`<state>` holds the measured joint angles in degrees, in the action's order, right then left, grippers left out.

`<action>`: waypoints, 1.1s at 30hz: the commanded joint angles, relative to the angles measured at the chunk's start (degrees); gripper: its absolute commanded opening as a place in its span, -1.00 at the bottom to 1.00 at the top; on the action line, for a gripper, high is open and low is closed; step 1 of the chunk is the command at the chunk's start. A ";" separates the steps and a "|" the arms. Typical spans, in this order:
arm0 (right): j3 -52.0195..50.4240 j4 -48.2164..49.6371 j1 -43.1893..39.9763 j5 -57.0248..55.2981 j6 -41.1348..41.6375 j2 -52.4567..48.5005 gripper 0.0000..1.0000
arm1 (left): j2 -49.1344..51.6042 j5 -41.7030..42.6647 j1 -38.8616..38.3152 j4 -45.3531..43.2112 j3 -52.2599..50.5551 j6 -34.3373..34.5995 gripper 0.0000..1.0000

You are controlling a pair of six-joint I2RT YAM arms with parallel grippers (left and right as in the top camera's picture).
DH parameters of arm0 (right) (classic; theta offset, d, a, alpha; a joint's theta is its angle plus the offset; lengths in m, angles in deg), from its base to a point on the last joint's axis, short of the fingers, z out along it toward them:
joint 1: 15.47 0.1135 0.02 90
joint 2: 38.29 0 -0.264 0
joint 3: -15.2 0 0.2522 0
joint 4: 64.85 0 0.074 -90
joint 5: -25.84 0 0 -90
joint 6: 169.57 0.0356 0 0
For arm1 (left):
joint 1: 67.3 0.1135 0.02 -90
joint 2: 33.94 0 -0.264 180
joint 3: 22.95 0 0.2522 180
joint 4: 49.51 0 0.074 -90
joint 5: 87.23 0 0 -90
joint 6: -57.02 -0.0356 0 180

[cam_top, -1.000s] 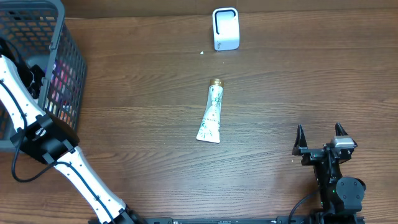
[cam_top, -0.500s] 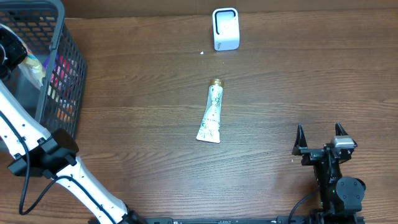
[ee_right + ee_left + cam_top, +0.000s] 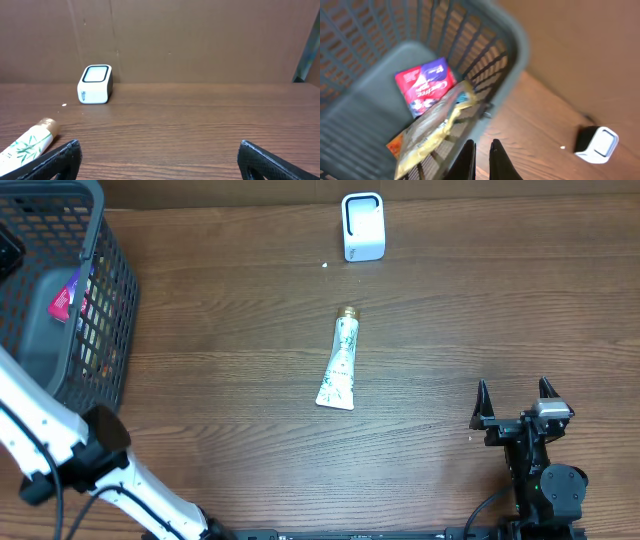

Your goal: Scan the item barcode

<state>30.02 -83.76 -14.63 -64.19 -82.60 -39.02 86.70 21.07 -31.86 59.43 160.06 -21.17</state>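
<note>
Left tool [image 3: 482, 150]: closed tight, empty, over the basket [image 3: 517, 37] wall.
Right tool [image 3: 514, 390]: wide, empty, low over the counter [image 3: 500, 300].
Scanner [image 3: 362, 226]: well ahead-right of the left tool, with nothing facing it.
Tube [image 3: 341, 362]: lying flat, ahead-left of the right tool, apart from both tools.
Progress: early. A gold packet lies in the basket, but no barcode shows.
Left: open and reach into the basket for it.

You're seeing a white tube [image 3: 339, 365] with green leaf print and a gold cap lying flat near the white scanner [image 3: 363, 226], cap pointing toward it
</note>
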 commanded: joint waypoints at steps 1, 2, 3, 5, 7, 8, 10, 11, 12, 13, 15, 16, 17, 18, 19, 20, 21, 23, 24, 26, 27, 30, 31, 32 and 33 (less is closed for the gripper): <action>-0.61 0.37 0.22 -0.33 -0.24 0.57 1.00 | -2.82 -0.98 -0.22 0.24 0.81 -0.61 -0.92; -0.61 0.37 0.22 -0.33 -0.24 0.57 1.00 | -2.78 -2.73 -0.22 0.39 0.74 -0.39 -0.91; -0.61 0.37 0.22 -0.33 -0.24 0.57 1.00 | -2.47 -4.61 -0.22 0.50 0.39 0.09 -0.84; -0.61 0.37 0.22 -0.33 -0.24 0.57 1.00 | -1.73 -6.12 -0.17 0.76 -0.44 0.33 -0.54; -0.61 0.37 0.22 -0.33 -0.24 0.57 1.00 | -0.42 -6.29 -0.09 0.85 -1.33 0.42 0.05; -0.61 0.37 0.22 -0.33 -0.24 0.57 1.00 | 0.52 -6.32 -0.04 0.83 -1.55 0.42 0.38; -0.61 0.37 0.22 -0.33 -0.24 0.57 1.00 | 2.89 -6.34 0.13 0.81 -1.64 0.42 0.73; -0.61 0.37 0.22 -0.35 -0.24 0.57 1.00 | 4.37 -6.32 0.28 0.81 -1.64 0.37 0.80; -0.61 0.37 0.22 -0.33 -0.24 0.57 1.00 | 6.10 -6.29 0.55 0.83 -1.64 -0.04 0.86; -0.61 0.37 0.22 -0.33 -0.24 0.57 1.00 | 7.10 -6.36 0.63 0.87 -1.64 -0.09 0.87; -0.61 0.37 0.22 -0.33 -0.24 0.57 1.00 | 9.92 -6.29 0.94 1.07 -1.64 -0.28 0.88; -0.61 0.37 0.22 -0.33 -0.24 0.57 1.00 | 11.32 -6.29 0.98 1.27 -1.64 -0.87 0.87; -0.61 0.37 0.22 -0.33 -0.24 0.57 1.00 | 12.96 -6.38 1.03 1.49 -1.64 -1.86 0.88; -0.61 0.37 0.22 -0.35 -0.24 0.57 1.00 | 14.16 -6.51 1.11 1.62 -1.64 -2.56 0.88; -0.61 0.37 0.22 -0.33 -0.24 0.57 1.00 | 15.28 -6.49 1.38 1.64 -1.64 -2.64 0.89; -0.61 0.37 0.22 -0.33 -0.24 0.57 1.00 | 16.20 -6.47 1.75 1.64 -1.64 -2.62 0.89; -0.61 0.37 0.22 -0.33 -0.24 0.57 1.00 | 17.14 -5.88 2.27 1.62 -1.64 -2.56 0.89; -0.61 0.37 0.22 -0.33 -0.24 0.57 1.00 | 18.67 -3.04 3.87 1.64 -1.64 -2.75 0.88; -0.61 0.37 0.22 -0.33 -0.24 0.57 1.00 | 18.82 -1.81 4.48 1.64 -1.64 -2.93 0.86; -0.61 0.37 0.22 -0.33 -0.24 0.57 1.00 | 18.93 0.00 5.51 1.64 -1.64 -3.34 0.84; -0.61 0.37 0.22 -0.33 -0.24 0.57 1.00 | 18.93 0.68 5.84 1.64 -1.64 -4.02 0.82; -0.61 0.37 0.22 -0.33 -0.24 0.57 1.00 | 18.99 1.22 6.27 1.64 -2.29 -6.93 0.78; -0.61 0.37 0.22 -0.33 -0.24 0.57 1.00 | 18.99 1.25 6.27 1.64 -2.93 -7.56 0.75; -0.61 0.37 0.22 -0.33 -0.24 0.57 1.00 | 18.99 1.25 6.27 1.64 -4.02 -7.72 0.72; -0.61 0.37 0.22 -0.33 -0.24 0.57 1.00 | 18.99 1.22 6.27 1.64 -5.51 -8.26 0.71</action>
<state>30.02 -83.76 -14.63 -64.21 -82.60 -39.02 106.06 20.22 -25.15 60.92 157.27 -25.78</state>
